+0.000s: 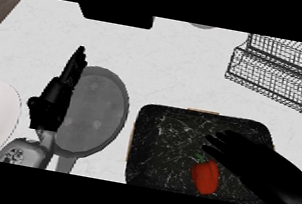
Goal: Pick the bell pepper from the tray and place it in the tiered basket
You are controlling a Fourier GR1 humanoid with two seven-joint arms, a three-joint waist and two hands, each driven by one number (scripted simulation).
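The dark tray point(172, 128) fills the lower centre, well apart from the wire tiered basket point(279, 71) at upper right, so I expect a carry across. A grey pan point(96, 109) lies left of the tray. My right hand point(266, 167) hovers over the tray, fingers spread and unclenched. My left hand point(56, 95) rests open at left. The red bell pepper point(206, 177) lies near the tray's lower edge, just beside my right fingers, ungrasped.

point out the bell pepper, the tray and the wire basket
bell pepper point(206, 179): head view, middle of its red body
tray point(164, 142): head view, bare dark floor left of the bell pepper
wire basket point(272, 77): head view, its front mesh wall
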